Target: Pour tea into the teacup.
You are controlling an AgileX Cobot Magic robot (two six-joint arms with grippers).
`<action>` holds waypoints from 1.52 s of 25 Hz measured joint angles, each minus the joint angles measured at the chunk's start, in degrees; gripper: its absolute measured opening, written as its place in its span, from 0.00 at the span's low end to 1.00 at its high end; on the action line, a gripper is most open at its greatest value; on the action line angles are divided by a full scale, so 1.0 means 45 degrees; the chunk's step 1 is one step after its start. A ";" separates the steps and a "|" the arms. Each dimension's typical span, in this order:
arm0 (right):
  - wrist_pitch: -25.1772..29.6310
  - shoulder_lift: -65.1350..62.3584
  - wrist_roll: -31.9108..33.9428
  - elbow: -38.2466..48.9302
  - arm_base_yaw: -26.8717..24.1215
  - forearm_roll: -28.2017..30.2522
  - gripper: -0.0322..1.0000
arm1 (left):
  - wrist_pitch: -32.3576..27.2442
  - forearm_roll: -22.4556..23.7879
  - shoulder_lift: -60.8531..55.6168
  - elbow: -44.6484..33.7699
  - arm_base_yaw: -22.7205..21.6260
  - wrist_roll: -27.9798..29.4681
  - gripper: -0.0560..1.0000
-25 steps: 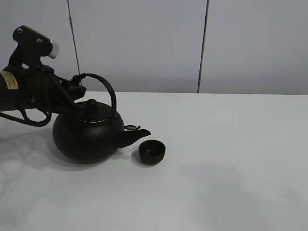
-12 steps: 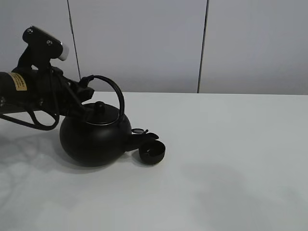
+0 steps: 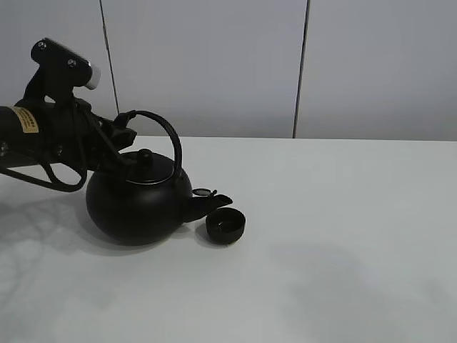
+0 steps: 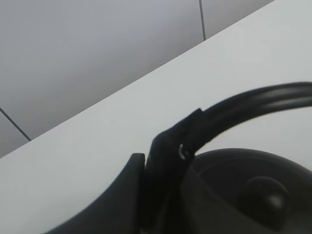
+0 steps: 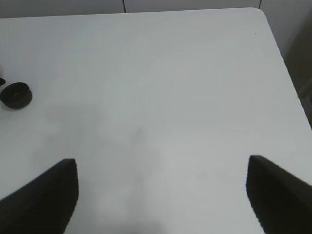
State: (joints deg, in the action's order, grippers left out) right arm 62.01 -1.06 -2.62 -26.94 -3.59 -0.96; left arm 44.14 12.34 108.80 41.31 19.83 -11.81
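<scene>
A large round black kettle (image 3: 136, 207) with an arched handle (image 3: 168, 136) is tilted toward a small matte-black teacup (image 3: 226, 226) on the white table. Its spout (image 3: 213, 202) hangs just over the cup's left rim. My left gripper (image 3: 120, 127) is shut on the handle's left end. The left wrist view shows the handle (image 4: 253, 100) and lid knob (image 4: 267, 192) close up. The right gripper (image 5: 161, 195) is open, with both fingers wide apart above bare table. The teacup (image 5: 16, 95) sits far off in its view.
The white table (image 3: 343, 236) stretches to the right of the cup. Its right edge (image 5: 282, 58) shows in the right wrist view. A grey panelled wall (image 3: 285, 64) stands behind.
The kettle moved right and tipped forward over the first half second, bringing the spout over the cup. Since then it has eased back slightly left.
</scene>
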 joint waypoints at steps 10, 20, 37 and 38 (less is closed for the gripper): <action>0.0000 0.0000 0.0000 0.0000 0.0000 0.0000 0.65 | -0.0998 0.0067 0.0000 0.0781 0.0000 -0.0096 0.16; 0.0013 0.0000 0.0000 0.0000 0.0000 0.0000 0.65 | -0.1153 0.1307 0.0000 0.0923 0.0000 -0.0116 0.16; 0.0002 0.0000 0.0000 0.0000 0.0000 0.0000 0.65 | -0.1177 0.1351 0.0000 0.1006 0.0000 -0.0562 0.16; 0.0002 0.0000 0.0000 0.0000 0.0000 0.0000 0.65 | -0.1177 0.1351 0.0000 0.1006 0.0000 -0.0562 0.16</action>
State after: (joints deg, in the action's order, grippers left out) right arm 62.02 -1.06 -2.62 -26.94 -3.59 -0.96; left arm 38.84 18.42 108.80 45.83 19.83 -14.34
